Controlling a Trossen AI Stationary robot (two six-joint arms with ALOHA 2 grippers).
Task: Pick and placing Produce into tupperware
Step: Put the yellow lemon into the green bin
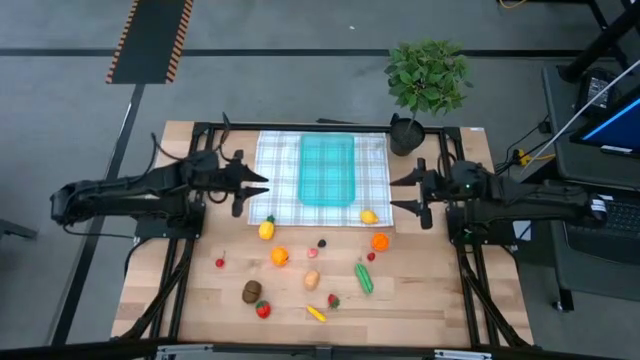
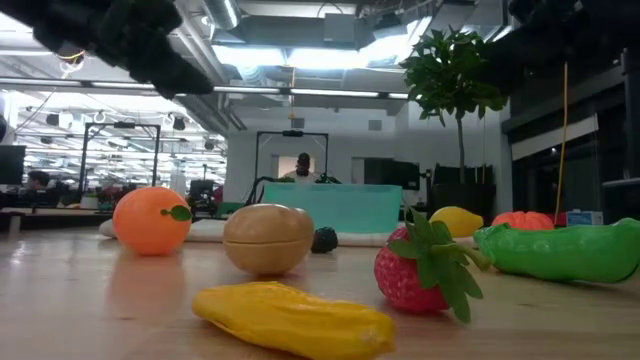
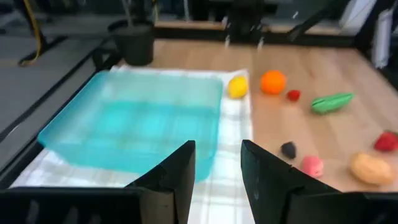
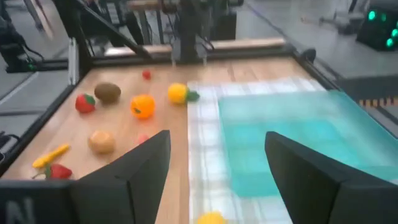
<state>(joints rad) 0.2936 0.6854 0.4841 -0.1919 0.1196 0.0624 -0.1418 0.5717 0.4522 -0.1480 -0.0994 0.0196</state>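
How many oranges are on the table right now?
2. The left orange sits on bare wood beside a toy pineapple; the right orange lies just off the cloth. None seem hidden.

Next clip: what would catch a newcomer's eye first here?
The teal tupperware sits empty on a checked cloth at the table's far middle. Toy produce lies scattered over the bare wood nearer the camera. The left gripper and right gripper flank the cloth, holding nothing.
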